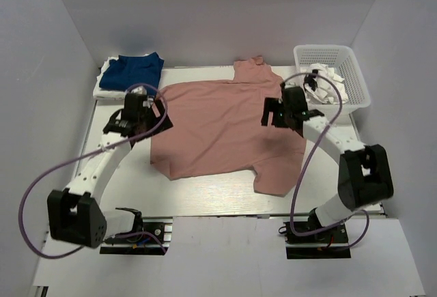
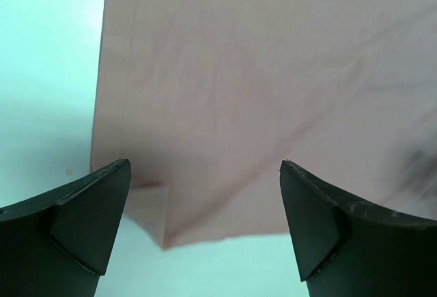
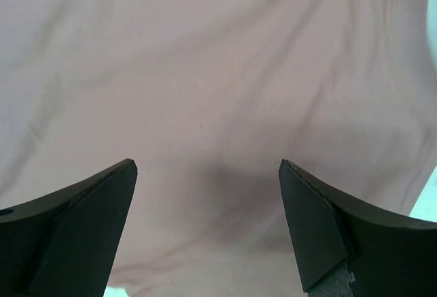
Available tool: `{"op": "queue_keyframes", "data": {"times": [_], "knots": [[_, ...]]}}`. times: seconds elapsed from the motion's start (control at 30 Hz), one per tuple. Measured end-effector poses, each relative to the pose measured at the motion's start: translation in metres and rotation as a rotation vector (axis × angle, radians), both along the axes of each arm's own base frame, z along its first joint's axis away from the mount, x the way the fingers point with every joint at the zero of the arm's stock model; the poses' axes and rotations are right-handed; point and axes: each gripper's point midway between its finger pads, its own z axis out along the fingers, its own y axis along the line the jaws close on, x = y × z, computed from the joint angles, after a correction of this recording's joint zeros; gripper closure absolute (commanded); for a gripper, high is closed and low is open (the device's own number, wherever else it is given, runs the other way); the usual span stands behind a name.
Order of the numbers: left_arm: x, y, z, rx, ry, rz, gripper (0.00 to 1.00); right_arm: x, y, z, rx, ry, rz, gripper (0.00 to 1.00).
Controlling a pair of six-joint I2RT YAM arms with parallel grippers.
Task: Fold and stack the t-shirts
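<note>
A dusty-pink t-shirt (image 1: pixel 225 130) is spread flat across the middle of the surface (image 1: pixel 205 191). Its cloth is soft and matte, marked with shallow creases. A sleeve is seen at its 12 o'clock edge, and a lobe of cloth reaches out toward 5 o'clock. In the left wrist view a stitched hem and a folded-under corner are shown.

At 10 o'clock a navy t-shirt (image 1: pixel 131 70) is laid folded on top of a white t-shirt (image 1: pixel 108 93), of which only an edge is seen. At 2 o'clock a white plastic lattice basket (image 1: pixel 358 78) is placed, and crumpled white cloth (image 1: pixel 326 87) is held inside it.

The left tool (image 2: pixel 205 163) is held wide apart over the pink shirt's 9 o'clock edge, and nothing is gripped between its dark, wedge-shaped fingers (image 2: pixel 89 222). The right tool (image 3: pixel 208 162) is likewise spread wide above the shirt at 3 o'clock, with only wrinkled pink fabric seen beneath it.

The surface is pale and faintly wood-grained, and it is enclosed by plain white panels (image 1: pixel 205 10) at 9, 12 and 3 o'clock. Purple cables (image 1: pixel 31 194) are looped from both white arms.
</note>
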Motion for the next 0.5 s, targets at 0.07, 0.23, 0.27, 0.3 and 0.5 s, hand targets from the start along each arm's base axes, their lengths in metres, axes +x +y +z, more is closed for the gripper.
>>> {"op": "queue_keyframes", "data": {"times": [0.07, 0.23, 0.27, 0.3, 0.5], "knots": [[-0.022, 0.001, -0.013, -0.024, 0.035, 0.008, 0.0, -0.022, -0.005, -0.016, 0.033, 0.035, -0.022, 0.1], [-0.063, 0.0, -0.07, -0.034, 0.236, 0.015, 0.03, -0.069, -0.014, -0.032, 0.107, 0.071, -0.061, 0.1], [-0.069, -0.002, -0.079, -0.039, 0.269, 0.011, 0.07, -0.074, -0.014, -0.026, 0.127, 0.046, -0.067, 0.1], [-0.073, -0.004, -0.086, -0.044, 0.295, 0.01, 0.09, -0.078, -0.015, -0.018, 0.143, 0.017, -0.069, 0.1], [-0.08, -0.014, -0.102, -0.055, 0.363, -0.003, 0.21, -0.093, -0.028, 0.011, 0.181, -0.136, -0.108, 0.1]]}}
